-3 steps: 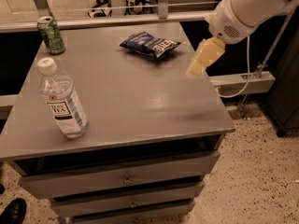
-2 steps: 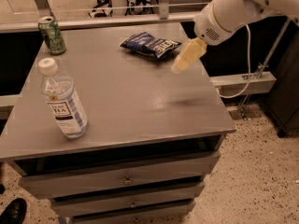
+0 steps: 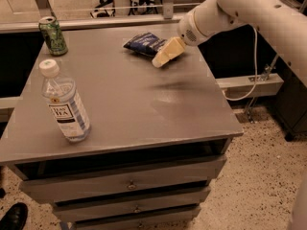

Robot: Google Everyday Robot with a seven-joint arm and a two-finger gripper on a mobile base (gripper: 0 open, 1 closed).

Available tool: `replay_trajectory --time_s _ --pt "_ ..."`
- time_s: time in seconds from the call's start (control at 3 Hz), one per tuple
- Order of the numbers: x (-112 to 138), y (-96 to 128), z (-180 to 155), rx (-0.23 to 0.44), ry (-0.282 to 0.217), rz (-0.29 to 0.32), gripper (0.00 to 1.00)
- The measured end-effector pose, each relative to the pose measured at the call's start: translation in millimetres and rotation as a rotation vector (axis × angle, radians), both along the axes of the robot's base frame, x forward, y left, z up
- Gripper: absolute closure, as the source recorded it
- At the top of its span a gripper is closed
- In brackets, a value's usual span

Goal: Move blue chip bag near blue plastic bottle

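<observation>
The blue chip bag [image 3: 144, 43] lies flat at the far middle of the grey table [image 3: 129, 104]. The blue plastic bottle [image 3: 64, 102], clear with a white cap and a striped label, stands at the table's front left. My gripper [image 3: 165, 53], with cream-coloured fingers, hangs just above the table at the bag's right end, partly in front of it. The white arm reaches in from the upper right. The bag is far from the bottle.
A green can [image 3: 53, 35] stands at the table's far left corner. Drawers [image 3: 129, 186] sit under the tabletop. A rail [image 3: 96, 8] runs behind the table. A grey metal bar with a cable [image 3: 249, 85] hanging past it is to the right. A dark shoe [image 3: 14, 217] shows bottom left.
My gripper has moved left and toward the far side, from right of the bag to its right end, now overlapping it. The bag, bottle and can have not moved.
</observation>
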State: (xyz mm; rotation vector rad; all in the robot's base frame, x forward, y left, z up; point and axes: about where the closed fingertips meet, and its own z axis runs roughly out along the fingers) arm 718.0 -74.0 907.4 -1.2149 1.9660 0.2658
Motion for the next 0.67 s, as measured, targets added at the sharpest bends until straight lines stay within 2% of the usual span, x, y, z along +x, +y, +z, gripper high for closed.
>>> replay_trajectory --time_s 0.33,0.67 --pt "30 30 -15 0.079 0.032 -0.011 0.0" --pt "41 45 -28 0.094 0.06 -0.028 0.0"
